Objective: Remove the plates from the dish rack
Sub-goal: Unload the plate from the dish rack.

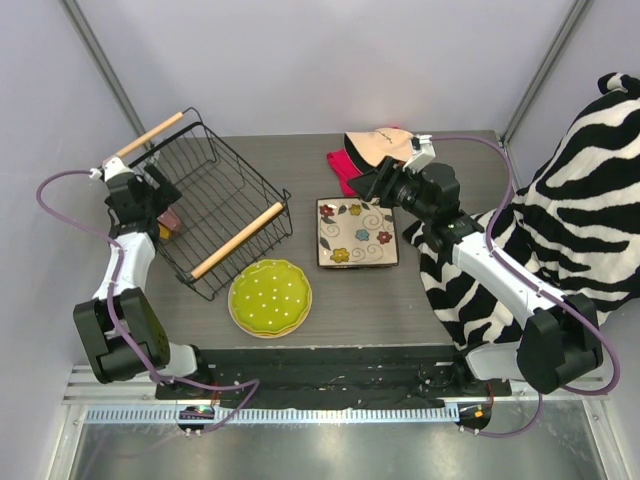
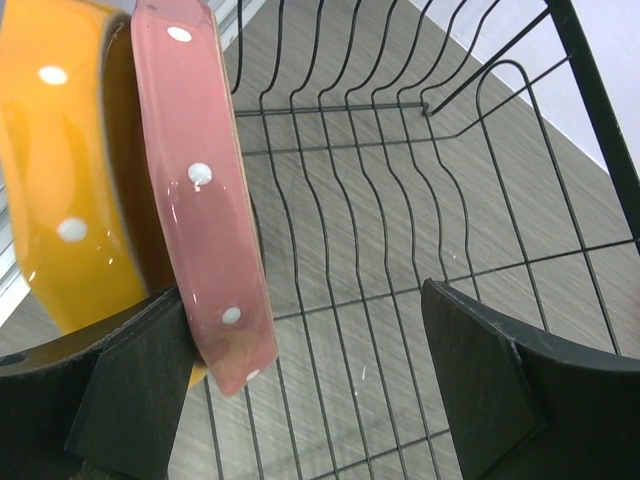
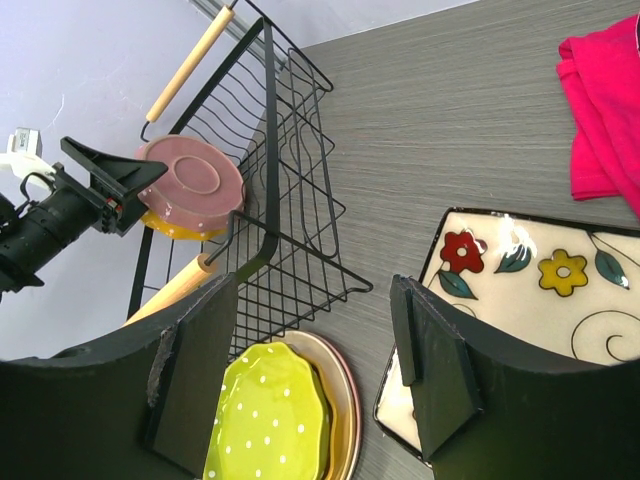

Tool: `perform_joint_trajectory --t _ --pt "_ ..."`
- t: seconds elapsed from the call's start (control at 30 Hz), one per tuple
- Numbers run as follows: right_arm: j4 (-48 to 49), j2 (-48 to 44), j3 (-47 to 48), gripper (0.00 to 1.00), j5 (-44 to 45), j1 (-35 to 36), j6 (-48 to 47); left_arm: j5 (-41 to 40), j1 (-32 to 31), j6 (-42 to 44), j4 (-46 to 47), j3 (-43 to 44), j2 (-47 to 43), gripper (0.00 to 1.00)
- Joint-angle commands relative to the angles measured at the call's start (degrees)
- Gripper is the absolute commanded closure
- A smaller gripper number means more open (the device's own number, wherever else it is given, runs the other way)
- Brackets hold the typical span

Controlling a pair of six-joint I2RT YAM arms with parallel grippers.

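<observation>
The black wire dish rack [image 1: 237, 240] sits at the table's left. A pink dotted plate [image 2: 205, 190] and an orange one [image 2: 60, 170] stand on edge against its left side. My left gripper [image 2: 300, 390] is inside the rack, open wide, with the pink plate's rim between its fingers [image 2: 130, 400], close against the left one. A green plate [image 1: 270, 295] lies on a cream plate [image 3: 345, 400] in front of the rack. The square flowered plate [image 1: 357, 232] lies at mid-table. My right gripper [image 3: 315, 370] hangs open and empty above the back edge of the square plate.
A cream-and-black cap [image 1: 375, 143] and a red cloth [image 3: 600, 110] lie at the back behind the square plate. A zebra-striped cloth [image 1: 580, 200] covers the right side under the right arm. Purple cables loop from both wrists.
</observation>
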Motion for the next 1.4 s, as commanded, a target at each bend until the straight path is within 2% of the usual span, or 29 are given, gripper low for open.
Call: perform_joint_trajectory --t 0.0,0.17,0.3,0.47,0.63,0.67,0.77,0.83,0.87,0.97,1.37 --pt "1.94 -1.99 0.15 0.30 -0.22 -0.37 -1.07 -1.86 1.66 0.20 5.23 -0.43 2.19 0.07" --pt "1.94 -1.55 0.15 0.30 -0.14 -0.55 -1.07 -3.09 1.75 0.29 5.68 0.80 4.38 0.12" --pt "1.94 -1.02 0.33 0.30 -0.05 -0.46 -0.98 -5.90 1.84 1.16 5.50 1.33 4.91 0.27" --pt "2.21 0.12 0.50 0.30 -0.40 -0.46 -0.89 -8.90 1.84 2.75 5.94 0.37 5.26 0.40" --pt "2.30 0.83 0.77 0.30 -0.58 -0.46 -0.72 -7.23 1.75 3.27 6.39 1.07 5.97 0.61" --pt "2.38 0.91 0.77 0.30 -0.58 -0.46 -0.72 -7.23 1.84 3.36 6.30 1.07 6.05 0.69" --pt "2.30 1.00 0.85 0.30 -0.49 -0.46 -0.72 -7.05 1.84 3.28 6.38 1.07 5.27 0.84" --pt "2.30 1.00 0.85 0.30 -0.49 -0.46 -0.80 -6.44 1.75 3.19 6.47 1.16 4.30 0.89" --pt "2.21 1.18 0.85 0.30 -0.49 -0.46 -0.80 -6.26 1.75 3.19 6.47 1.16 3.95 0.95" --pt "1.86 1.18 0.94 0.30 -0.49 -0.46 -0.98 -5.91 1.67 3.10 6.56 1.07 2.19 1.00" --pt "1.33 1.44 1.12 0.30 -0.22 -0.46 -1.16 -5.03 1.75 3.01 9.28 -0.07 -4.22 1.00"
